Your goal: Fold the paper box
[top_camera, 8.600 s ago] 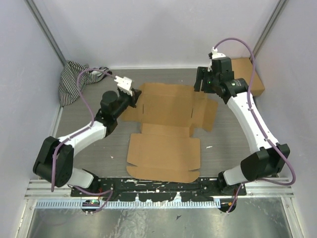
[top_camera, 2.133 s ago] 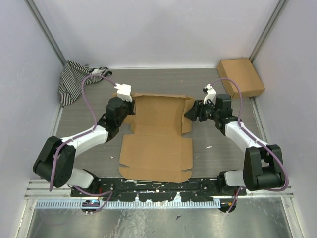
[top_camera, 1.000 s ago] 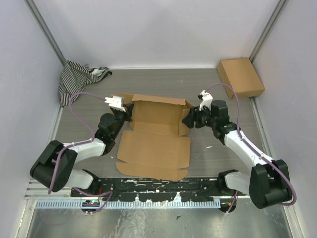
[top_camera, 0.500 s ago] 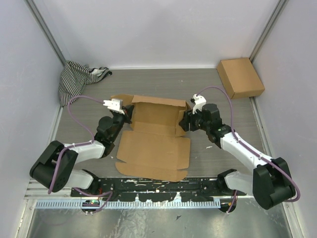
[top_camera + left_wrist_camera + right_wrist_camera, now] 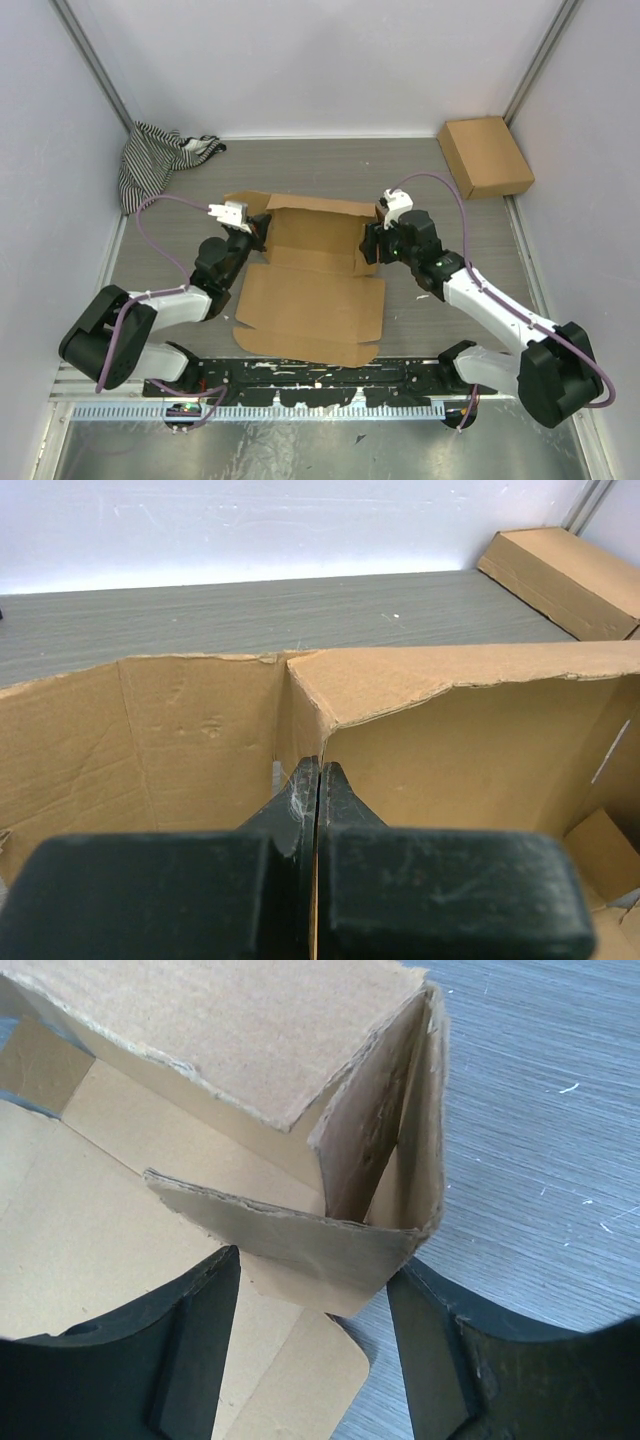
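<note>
Grey, wood-grained bench point(image 5: 330, 165) boxed in by pale walls carries the paper box point(image 5: 312, 290) at its middle. It is half formed: the rear wall and both end walls stand up, while the broad lid panel lies flat toward the near edge. Left jaws are clenched on the left end wall right at its rear corner, the card pinched thin between them. Right jaws are released, straddling the doubled right end wall without clamping it. That, I judge, is the weak spot: nothing locks that wall, so the creased card may spring open once the arm backs off. A hard pull from the pinching side could tear the ragged corner or drag the whole sheet toward the striped cloth point(image 5: 160, 160) in the far-left corner. A smaller cardboard box point(image 5: 485, 157) sits in the far-right corner, well apart.
</note>
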`<state>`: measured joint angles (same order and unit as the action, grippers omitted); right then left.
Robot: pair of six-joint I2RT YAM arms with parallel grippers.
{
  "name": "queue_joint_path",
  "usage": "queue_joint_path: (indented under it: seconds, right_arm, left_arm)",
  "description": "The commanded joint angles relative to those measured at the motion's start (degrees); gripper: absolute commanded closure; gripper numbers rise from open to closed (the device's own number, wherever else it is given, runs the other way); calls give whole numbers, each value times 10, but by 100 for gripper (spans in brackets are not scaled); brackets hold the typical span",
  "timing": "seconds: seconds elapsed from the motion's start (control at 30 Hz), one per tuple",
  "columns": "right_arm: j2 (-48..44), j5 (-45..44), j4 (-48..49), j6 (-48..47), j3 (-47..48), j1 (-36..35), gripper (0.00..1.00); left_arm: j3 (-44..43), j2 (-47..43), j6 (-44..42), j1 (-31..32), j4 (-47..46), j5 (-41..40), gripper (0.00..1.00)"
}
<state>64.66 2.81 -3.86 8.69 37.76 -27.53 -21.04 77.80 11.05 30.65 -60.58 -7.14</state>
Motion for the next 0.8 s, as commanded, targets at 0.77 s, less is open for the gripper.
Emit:
queue_joint_path:
  seconds: [0.77]
  right_arm:
    - [-63, -120, 86, 51, -90, -78, 39]
  left_arm:
    - [41, 4, 6, 14, -34, 2, 100]
